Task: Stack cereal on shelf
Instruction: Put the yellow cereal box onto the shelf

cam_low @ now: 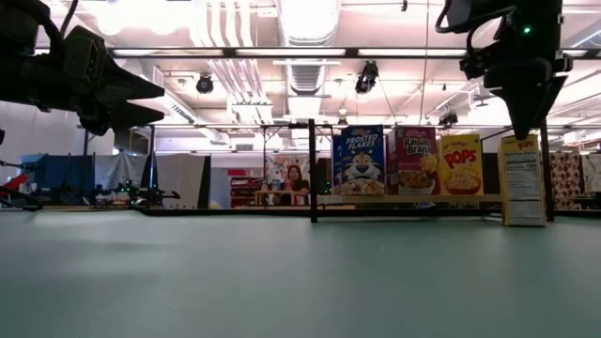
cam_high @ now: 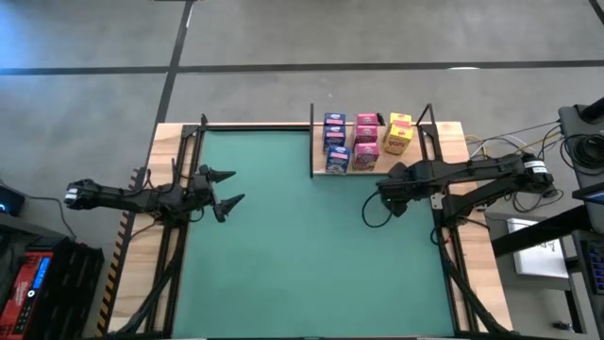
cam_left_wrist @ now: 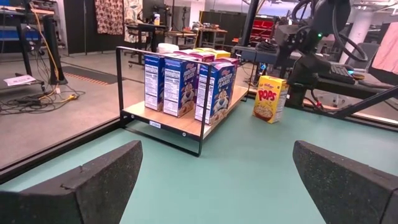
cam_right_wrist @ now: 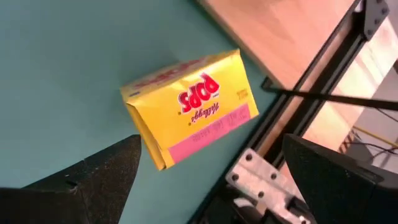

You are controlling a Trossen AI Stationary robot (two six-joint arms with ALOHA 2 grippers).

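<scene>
I work at a green tabletop with two dark arms. My right end effector hangs wide open and empty above a yellow box of cereal that stands upright on the tabletop, just beside the shelf and near the tabletop's right edge. The shelf, a small light-wood board with thin black posts, sits at the far edge of the tabletop, right of centre. On it stand blue boxes at its left, pink boxes in the middle and two more yellow boxes at its right. My left end effector waits over the tabletop's left side, well apart from the shelf, fingers spread wide, holding nothing.
</scene>
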